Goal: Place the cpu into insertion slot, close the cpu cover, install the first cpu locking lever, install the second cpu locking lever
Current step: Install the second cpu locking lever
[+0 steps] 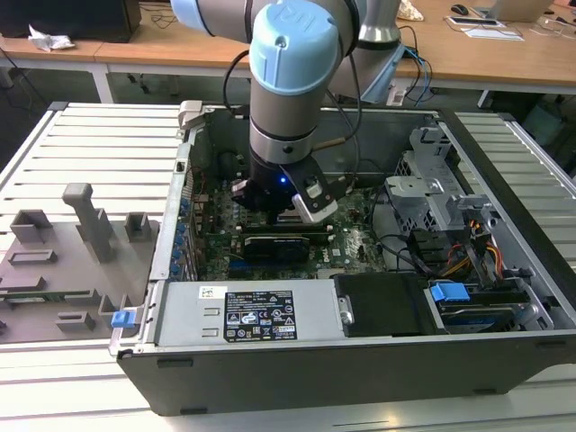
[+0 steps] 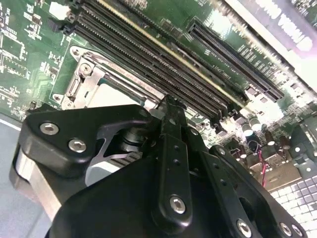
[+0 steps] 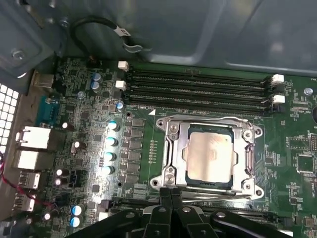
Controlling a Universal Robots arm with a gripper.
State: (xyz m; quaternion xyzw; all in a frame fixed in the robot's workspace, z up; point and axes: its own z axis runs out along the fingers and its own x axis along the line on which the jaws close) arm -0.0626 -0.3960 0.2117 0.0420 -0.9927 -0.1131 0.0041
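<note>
My claw hangs with its fingertips pressed together, holding nothing, right at the edge of the insertion slot. The cpu already sits in it, under the closed cpu cover, just beyond my fingertips.

We see the arm as a silver-grey tube with pale blue joint caps, its wrist ending in a black block with a small blue light and a white-and-black camera mount. In both wrist views our gripper is matte black, built of linked bars fixed with silver socket screws around a grey metal core.
</note>
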